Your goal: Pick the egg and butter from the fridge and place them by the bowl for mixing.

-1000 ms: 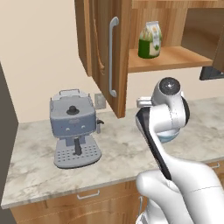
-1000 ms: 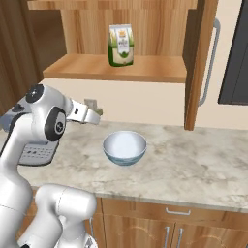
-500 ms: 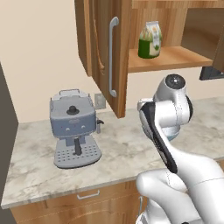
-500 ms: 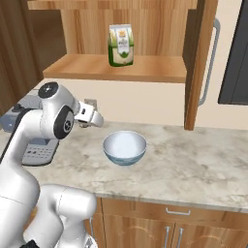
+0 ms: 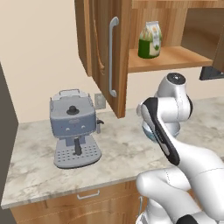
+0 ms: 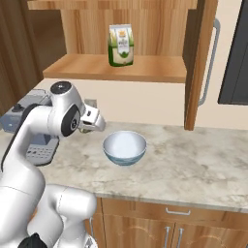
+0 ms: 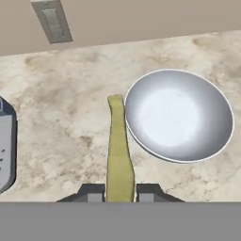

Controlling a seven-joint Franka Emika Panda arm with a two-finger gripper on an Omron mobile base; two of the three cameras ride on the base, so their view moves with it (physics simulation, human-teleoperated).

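My claw (image 7: 120, 190) is closed on the butter (image 7: 118, 150), a thin yellowish stick that points away from my fingers above the marbled desk (image 7: 56, 122); its far end is just beside the rim of the bowl (image 7: 179, 115), which stands on the desk to the right in my hand view; the bowl (image 6: 124, 147) is pale inside; on the open cabinet shelf (image 6: 145, 72) above stands a green and white package (image 6: 120, 45), its label too small to read; the grey coffee machine (image 5: 73, 127) stands on the desk (image 5: 118, 153), no writing legible on it.

counter (image 6: 193, 164) bears bowl (image 6: 124, 147), coffee machine (image 5: 74, 129)
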